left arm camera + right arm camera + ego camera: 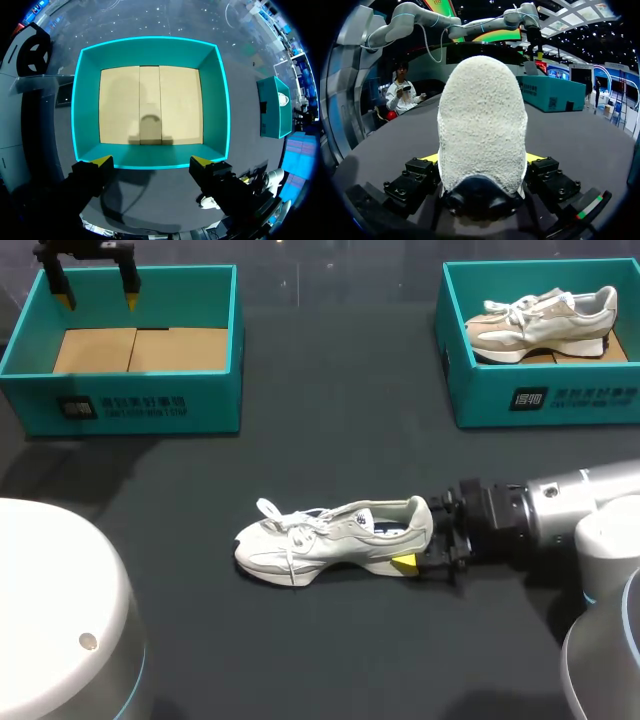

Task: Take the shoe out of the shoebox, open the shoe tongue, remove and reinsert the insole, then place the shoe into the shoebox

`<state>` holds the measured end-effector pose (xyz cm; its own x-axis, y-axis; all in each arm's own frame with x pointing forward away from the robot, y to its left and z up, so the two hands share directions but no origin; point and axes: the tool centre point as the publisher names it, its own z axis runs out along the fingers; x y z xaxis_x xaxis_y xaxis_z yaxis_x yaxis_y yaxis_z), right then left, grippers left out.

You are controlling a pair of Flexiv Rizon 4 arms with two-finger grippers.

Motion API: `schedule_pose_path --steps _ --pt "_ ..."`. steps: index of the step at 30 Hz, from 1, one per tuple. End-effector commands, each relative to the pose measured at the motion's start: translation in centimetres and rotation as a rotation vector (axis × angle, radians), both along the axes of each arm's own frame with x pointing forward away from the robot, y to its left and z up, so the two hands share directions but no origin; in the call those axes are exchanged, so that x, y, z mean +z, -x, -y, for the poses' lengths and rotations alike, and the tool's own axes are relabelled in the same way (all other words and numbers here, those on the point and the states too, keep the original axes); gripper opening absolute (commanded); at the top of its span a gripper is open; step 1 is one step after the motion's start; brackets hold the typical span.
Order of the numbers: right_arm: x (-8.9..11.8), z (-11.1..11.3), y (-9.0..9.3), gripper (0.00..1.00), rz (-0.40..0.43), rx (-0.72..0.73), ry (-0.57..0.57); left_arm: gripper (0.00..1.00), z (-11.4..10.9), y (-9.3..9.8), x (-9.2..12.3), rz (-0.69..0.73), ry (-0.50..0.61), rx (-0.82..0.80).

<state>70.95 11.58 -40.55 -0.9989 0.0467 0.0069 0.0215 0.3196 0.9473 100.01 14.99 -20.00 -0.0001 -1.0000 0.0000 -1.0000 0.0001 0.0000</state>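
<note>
White shoe (335, 535) out of box, standing on its sole on dark table (330, 430), toe to left, heel to right. Right gripper (420, 540) squeezes heel from both sides; heel (482, 125) fills space between yellow tips. Left gripper (98, 300) hangs over left green box (130, 405), fingers wide apart, holding nothing. Only brown cardboard floor shows in that box. Right green box (560, 400) holds other shoe (545, 325).

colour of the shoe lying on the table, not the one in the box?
The shoe is off-white. The head view shows it best.
</note>
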Motion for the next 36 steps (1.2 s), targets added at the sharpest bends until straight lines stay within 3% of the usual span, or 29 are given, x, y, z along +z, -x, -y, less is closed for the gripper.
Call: schedule_pose_path --steps 1,28,36 --pt "0.4 0.2 0.3 0.0 0.002 -0.014 0.008 1.0 0.0 0.0 0.0 0.0 0.0 0.0" --pt "0.2 0.0 0.1 0.0 -0.004 -0.009 0.0 1.0 0.0 0.0 0.0 0.0 0.0 0.0" --pt "0.2 0.0 0.1 0.0 -0.004 -0.009 0.0 1.0 5.0 5.5 -0.5 0.066 -0.017 -0.073"
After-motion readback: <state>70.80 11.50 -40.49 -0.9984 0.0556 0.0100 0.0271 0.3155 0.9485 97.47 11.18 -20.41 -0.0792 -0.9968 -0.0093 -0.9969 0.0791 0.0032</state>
